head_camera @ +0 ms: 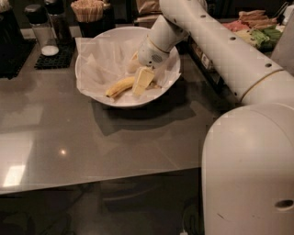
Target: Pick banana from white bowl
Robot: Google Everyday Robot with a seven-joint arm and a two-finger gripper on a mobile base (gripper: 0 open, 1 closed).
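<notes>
The banana (119, 86), small, curved and yellow, lies on crinkled white paper in the front part of the white bowl (81, 78), which stands at the back middle of the grey table. My gripper (138, 72) reaches down into the bowl from the right, at the banana's right end. Its pale yellow fingers (143, 80) are apart, one at the banana's end and one behind it. The gripper is open and holds nothing. The banana's right tip is partly hidden by the front finger.
A glass shaker (40, 27) stands on a black mat (55, 58) at the back left, next to a holder of brown sticks (89, 9). Packaged snacks (257, 27) lie at the back right. My white arm and base (248, 174) fill the right side. The table's front edge (92, 183) runs across the lower picture.
</notes>
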